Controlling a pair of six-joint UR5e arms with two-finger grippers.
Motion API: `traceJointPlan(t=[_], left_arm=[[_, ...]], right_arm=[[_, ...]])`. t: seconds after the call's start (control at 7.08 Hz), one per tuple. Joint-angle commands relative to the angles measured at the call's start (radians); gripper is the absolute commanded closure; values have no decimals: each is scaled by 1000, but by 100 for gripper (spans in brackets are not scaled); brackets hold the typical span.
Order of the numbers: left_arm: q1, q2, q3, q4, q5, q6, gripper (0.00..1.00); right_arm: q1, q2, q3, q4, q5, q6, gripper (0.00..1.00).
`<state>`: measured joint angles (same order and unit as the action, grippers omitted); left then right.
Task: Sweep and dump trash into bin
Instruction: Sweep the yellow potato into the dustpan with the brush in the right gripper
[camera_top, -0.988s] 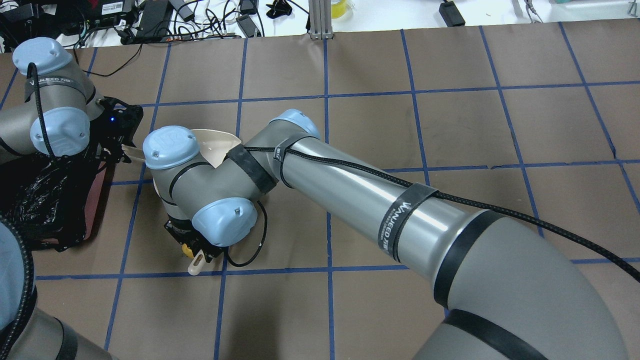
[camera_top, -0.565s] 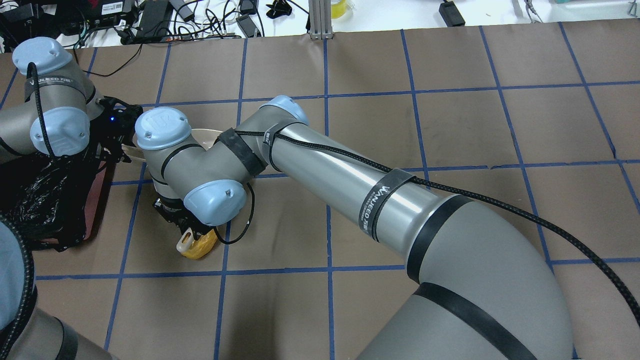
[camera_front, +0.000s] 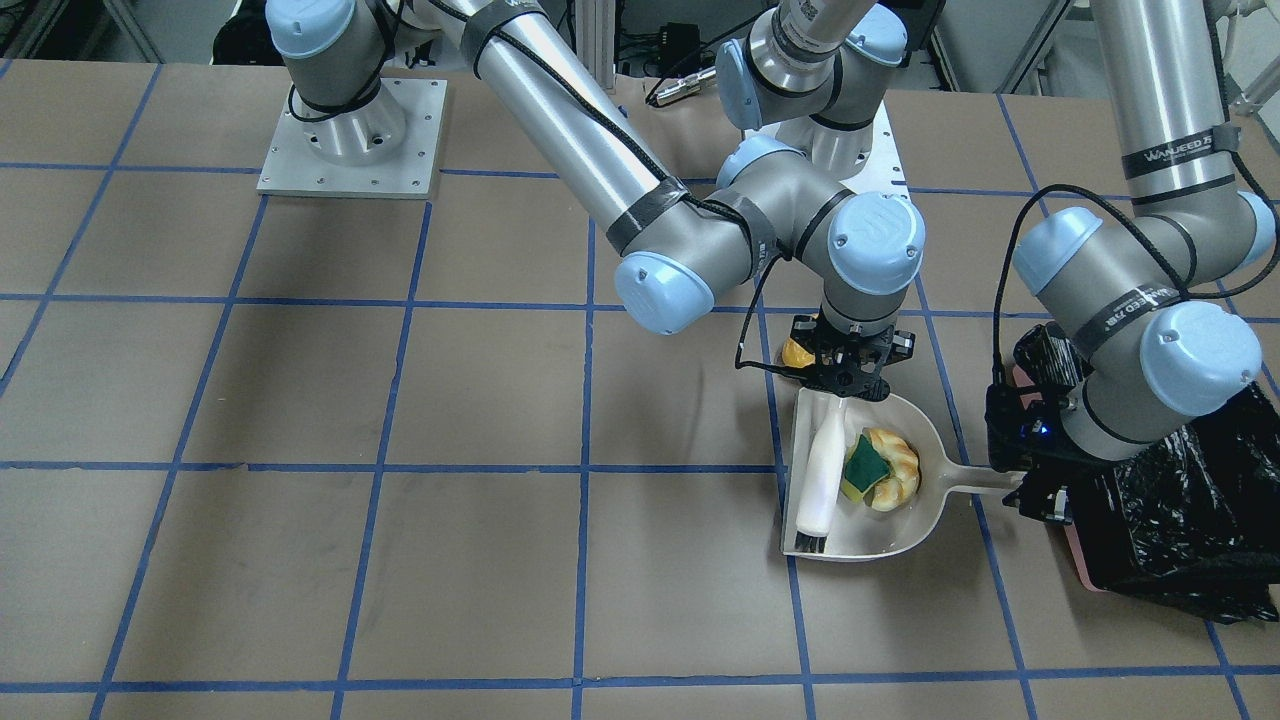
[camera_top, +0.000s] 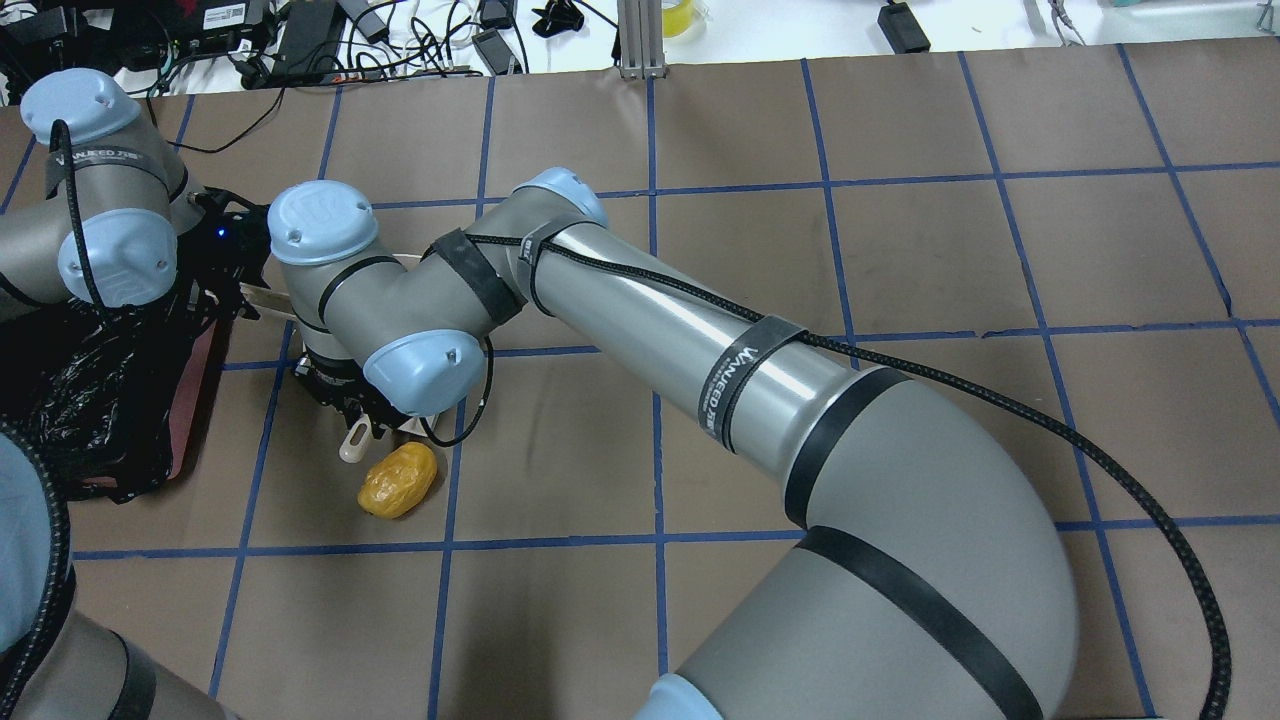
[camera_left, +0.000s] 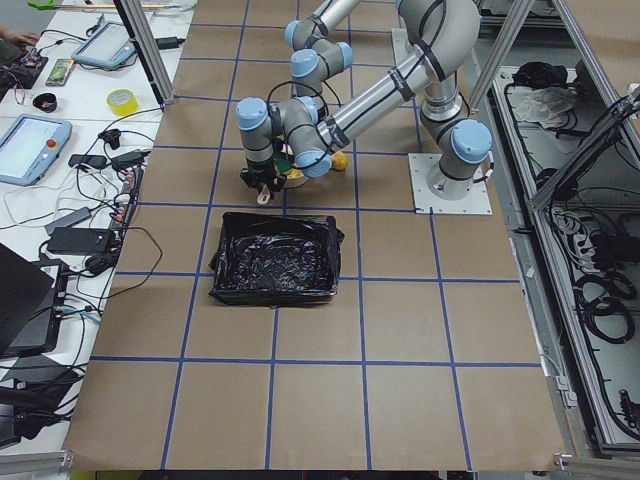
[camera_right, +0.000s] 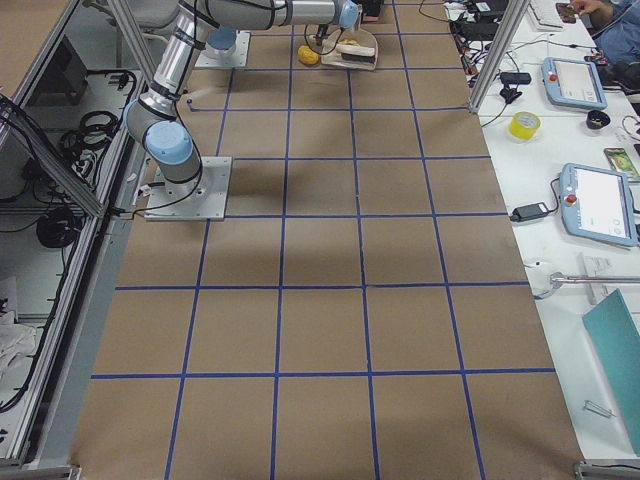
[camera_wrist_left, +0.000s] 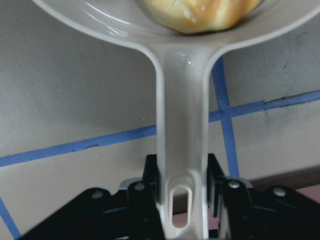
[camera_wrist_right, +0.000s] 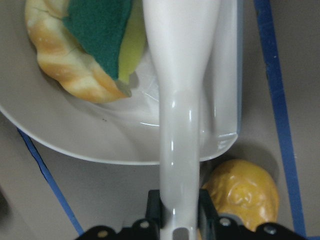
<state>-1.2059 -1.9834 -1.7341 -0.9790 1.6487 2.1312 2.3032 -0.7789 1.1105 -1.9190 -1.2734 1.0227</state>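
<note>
**Sweep-and-dump: two items in the pan, one out, none in the bin**

*Exterior front-facing.* Dustpan (camera_front: 905, 540), beige, flat on the table (camera_front: 300, 400). Contents: the curved bread piece (camera_front: 900, 470), with the green-and-yellow sponge wedge (camera_front: 862, 465) resting on it. The white brush (camera_front: 822, 475) lies along the pan's open mouth. The right gripper (camera_front: 845, 378) is clenched on its handle end, and the bristles are at the opposite end. The potato-like lump (camera_front: 793, 352) is partly hidden behind that gripper and sits on the table outside the pan. The left gripper (camera_front: 1035, 492) is at the pan's handle. The bin (camera_front: 1072, 555), lined with a black bag (camera_front: 1190, 500), stands just beside it.

*Overhead exterior.* The lump lies in the open on the table, near the brush's handle tip but apart from it. The pan is mostly hidden under the right arm.

*Exterior left.* The bin's lining faces up. None of the three items can be made out in it, though this view is small, so probably nothing has been dumped.

*Exterior right.* Too distant to add much. The lump and the pan sit side by side.

*Left wrist-mounted.* The fingers (camera_wrist_left: 151, 182) grasp the pan's handle from both sides. The bread shows at the top edge.

*Right wrist-mounted.* The jaws grip the brush handle. The lump is just beside the pan's outer corner, outside its wall. Whether it touches the wall cannot be told.

*Status.* Done: bread and sponge collected. Left to do: sweep the lump in, then lift the pan and tip it over the bin.
</note>
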Motion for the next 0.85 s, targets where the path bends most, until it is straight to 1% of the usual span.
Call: traceJointPlan(t=[0.0, 0.14, 0.28, 0.42, 0.56, 0.71], left_arm=[[11, 15, 7, -6, 6, 56, 92], [44, 29, -5, -12, 13, 116, 92], [98, 41, -12, -24, 8, 131, 92], [118, 64, -50, -47, 0, 148, 92], [124, 93, -103, -37, 3, 147, 92], [132, 119, -142, -36, 5, 147, 92]], right_arm=[[-34, -110, 3, 259, -59, -93, 100], [-37, -146, 9, 334, -61, -113, 100], [-41, -157, 28, 374, -66, -115, 100], [-39, -178, 67, 376, -89, -116, 100], [-38, -218, 131, 371, -98, -116, 100], [-34, -262, 208, 353, -89, -112, 100]])
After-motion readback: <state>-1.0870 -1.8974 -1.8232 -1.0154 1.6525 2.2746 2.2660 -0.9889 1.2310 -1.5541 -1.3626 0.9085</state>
